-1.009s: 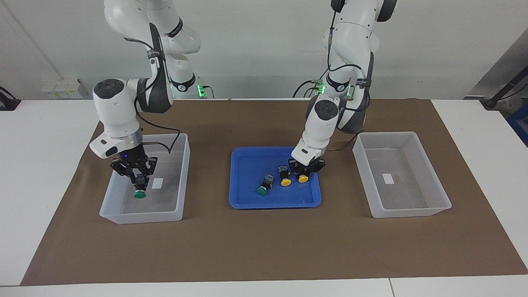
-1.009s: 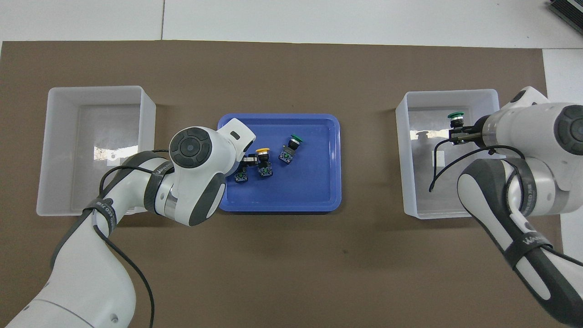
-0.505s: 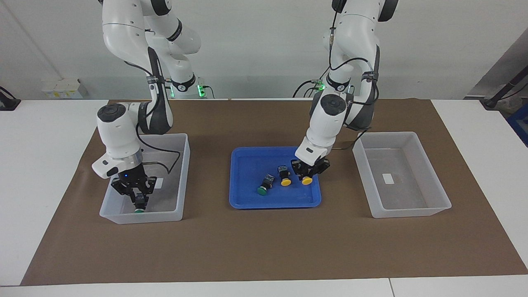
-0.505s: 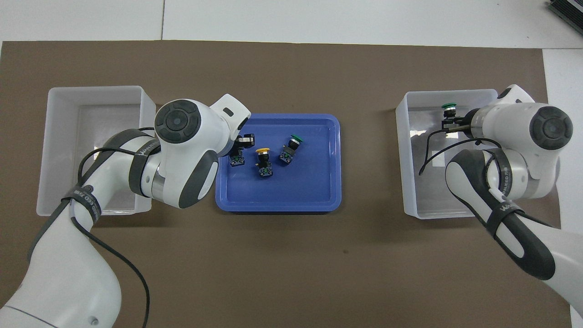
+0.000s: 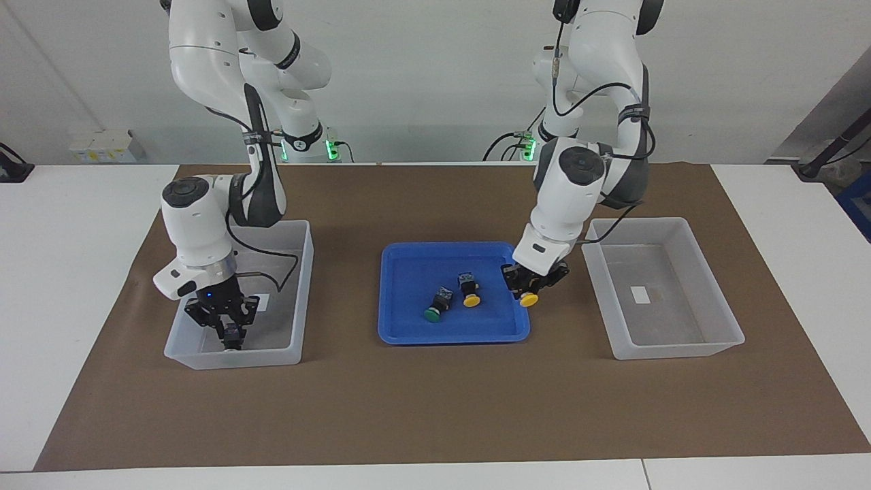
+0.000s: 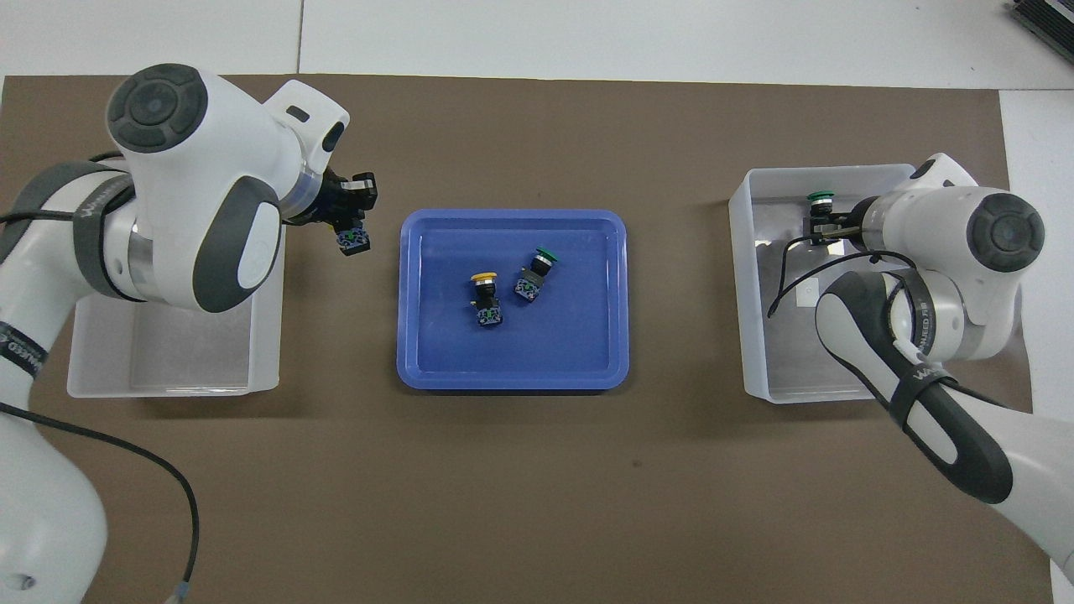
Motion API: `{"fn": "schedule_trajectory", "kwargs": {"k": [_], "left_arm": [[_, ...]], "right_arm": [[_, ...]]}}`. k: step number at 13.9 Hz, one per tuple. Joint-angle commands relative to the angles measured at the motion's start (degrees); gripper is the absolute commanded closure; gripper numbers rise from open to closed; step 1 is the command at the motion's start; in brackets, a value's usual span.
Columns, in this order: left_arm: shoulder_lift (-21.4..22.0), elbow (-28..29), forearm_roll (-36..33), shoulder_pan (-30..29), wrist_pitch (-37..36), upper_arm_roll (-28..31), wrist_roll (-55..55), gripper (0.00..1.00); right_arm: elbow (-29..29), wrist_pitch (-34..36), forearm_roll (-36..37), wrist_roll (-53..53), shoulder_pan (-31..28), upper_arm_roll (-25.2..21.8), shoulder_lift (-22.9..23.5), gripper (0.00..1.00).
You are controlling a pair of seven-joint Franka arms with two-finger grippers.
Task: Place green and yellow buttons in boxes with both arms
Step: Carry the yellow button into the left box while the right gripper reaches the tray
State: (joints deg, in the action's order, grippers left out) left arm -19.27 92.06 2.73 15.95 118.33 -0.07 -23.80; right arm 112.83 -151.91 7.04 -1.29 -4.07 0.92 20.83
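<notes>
Two-arm sorting at the bench. The right gripper (image 5: pixel 231 338) is lowered inside the box at the right arm's end (image 5: pixel 303 272), its fingers opening to release a green button (image 6: pixel 820 199) cap-down close to the box floor, in the part of the box farther from the robots. Judged from this low pose, the button is being set down rather than dropped, so that it does not bounce or roll.

The left gripper (image 5: pixel 529 291) hangs over the edge of the blue tray (image 5: pixel 408 333) on the side toward the left arm's end, its fingers gripping a yellow button (image 5: pixel 529 299) by its blocky body with the cap pointing down; the body offers flat faces, which the round cap does not. The button is lifted clear of the tray floor. The likely destination is the empty box at the left arm's end (image 5: pixel 721 306), which lies beside the tray.

Two buttons lie on their sides in the tray, close together but apart: a second yellow button (image 5: pixel 469 292) and a second green button (image 5: pixel 437 306). The tray serves as the common source between the two boxes, so each arm can reach it.
</notes>
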Motion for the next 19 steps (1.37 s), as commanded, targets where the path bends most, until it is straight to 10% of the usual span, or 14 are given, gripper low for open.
{"fn": "schedule_trajectory", "kwargs": {"k": [1, 9, 19], "left_arm": [[-0.1, -1.1, 0.3, -3.5, -1.6, -0.5, 4.4, 1.0], [0.2, 0.0, 0.8, -12.7, -0.9, -0.3, 20.8, 1.0], [0.7, 11.7, 0.3, -16.2, 12.3, -0.1, 28.7, 1.0]], "right_arm": [[-0.6, 0.6, -1.6, 1.2, 0.1, 0.6, -1.4, 0.0], [-0.7, 16.1, -1.6, 15.9, 8.4, 0.7, -12.8, 0.0], [-13.3, 21.5, -2.7, 50.0, 25.7, 0.7, -4.8, 0.0]]}}
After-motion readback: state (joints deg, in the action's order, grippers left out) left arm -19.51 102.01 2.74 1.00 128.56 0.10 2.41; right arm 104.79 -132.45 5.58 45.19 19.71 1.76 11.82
